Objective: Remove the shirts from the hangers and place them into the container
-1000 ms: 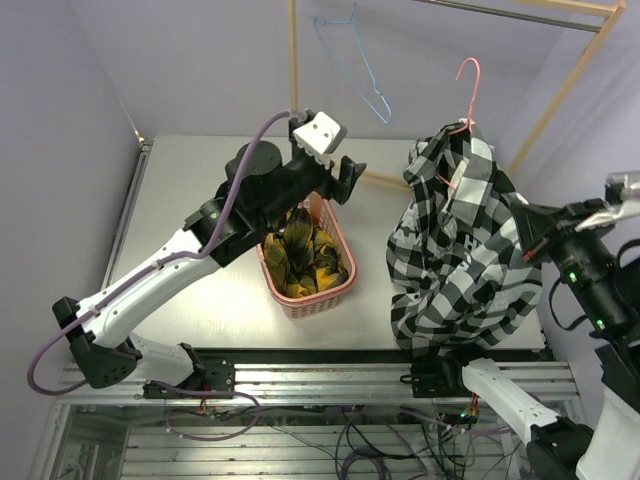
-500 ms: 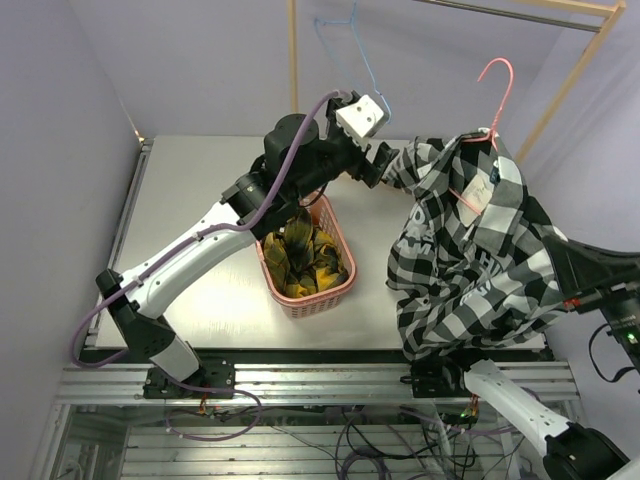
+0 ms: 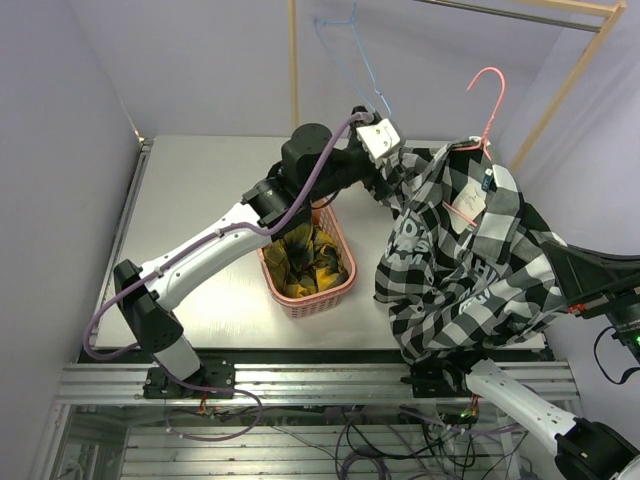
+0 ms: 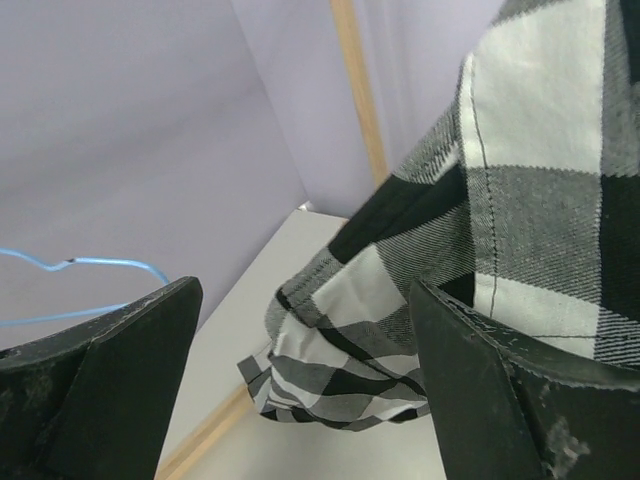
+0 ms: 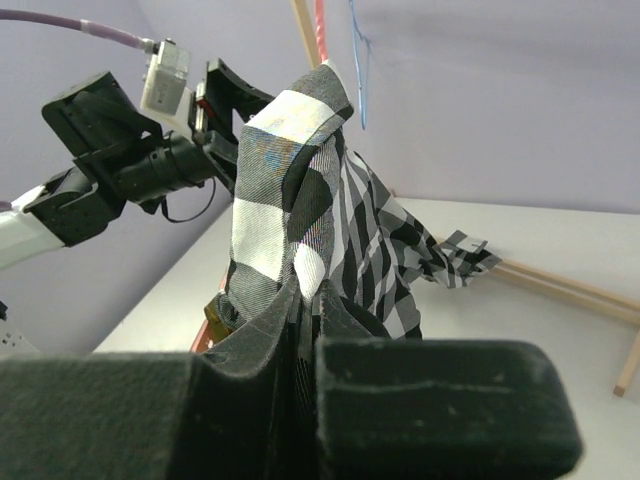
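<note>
The black-and-white check shirt hangs on the pink hanger, stretched toward the right. My right gripper is shut on a fold of that shirt; in the top view it sits at the shirt's right edge. My left gripper is open at the shirt's left shoulder. In the left wrist view a sleeve end lies between the wide-apart fingers, touching neither. The yellow-and-dark plaid shirt fills the salmon-pink container. The light blue hanger hangs bare on the rack.
The wooden rack's upright stands just behind my left arm, and a slanted rail runs at the right. A wooden base bar lies on the table behind the shirt. Purple walls close in on the left and back.
My left arm has swung from above the basket rightward to the check shirt's shoulder, its jaws opening wider. My right arm has pulled the shirt to the right and the pink hanger has swung.
</note>
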Robot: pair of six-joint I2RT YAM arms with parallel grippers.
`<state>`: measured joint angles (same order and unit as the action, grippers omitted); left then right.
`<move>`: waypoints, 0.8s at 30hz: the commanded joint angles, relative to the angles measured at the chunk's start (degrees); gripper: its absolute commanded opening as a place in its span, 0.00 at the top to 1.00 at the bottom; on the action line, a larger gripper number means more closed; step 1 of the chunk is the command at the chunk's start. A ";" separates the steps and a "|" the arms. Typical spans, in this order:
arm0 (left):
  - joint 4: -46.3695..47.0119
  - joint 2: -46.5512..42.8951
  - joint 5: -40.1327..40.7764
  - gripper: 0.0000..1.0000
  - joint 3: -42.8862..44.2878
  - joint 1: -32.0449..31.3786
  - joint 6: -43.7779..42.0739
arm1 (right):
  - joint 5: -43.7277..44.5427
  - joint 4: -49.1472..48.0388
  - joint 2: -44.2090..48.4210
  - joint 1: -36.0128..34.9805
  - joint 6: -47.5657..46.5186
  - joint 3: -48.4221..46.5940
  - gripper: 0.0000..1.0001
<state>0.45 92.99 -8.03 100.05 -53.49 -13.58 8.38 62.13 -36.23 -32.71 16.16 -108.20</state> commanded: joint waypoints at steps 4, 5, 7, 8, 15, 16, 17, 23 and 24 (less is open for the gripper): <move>5.04 1.73 -3.22 0.04 -0.74 -1.80 -1.33 | 0.02 -3.43 0.28 -1.01 0.51 0.50 1.00; 5.39 2.37 -2.12 0.04 -0.43 -2.10 -1.28 | -0.10 -3.35 0.37 -1.11 0.61 0.60 1.00; 6.24 3.27 -0.41 0.04 0.11 -2.46 -1.53 | -0.60 -3.37 0.43 -1.42 0.74 0.79 1.00; 7.07 3.52 -0.02 0.04 0.07 -2.60 -1.62 | -0.91 -3.33 0.40 -1.58 0.85 0.92 1.00; 10.62 6.45 -0.78 0.09 1.41 -3.28 -1.44 | -2.87 -4.30 0.38 -2.48 1.10 2.44 1.00; 11.34 6.82 -0.84 0.11 1.23 -3.28 -1.38 | -3.27 -4.44 0.38 -2.62 1.12 2.47 1.00; 12.25 7.19 -0.59 0.14 0.87 -3.32 -1.17 | -3.64 -4.59 0.37 -2.81 1.10 2.39 1.00; 17.38 9.34 1.30 0.38 -0.83 -3.30 -0.36 | -4.00 -6.14 1.31 -4.70 1.98 4.31 1.00; 18.61 9.44 1.30 0.43 -1.21 -3.37 -0.23 | -3.79 -6.36 1.50 -5.07 2.13 4.71 1.00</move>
<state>11.81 101.32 -8.16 99.46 -56.49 -14.46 6.96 61.45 -36.07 -36.01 16.34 -104.53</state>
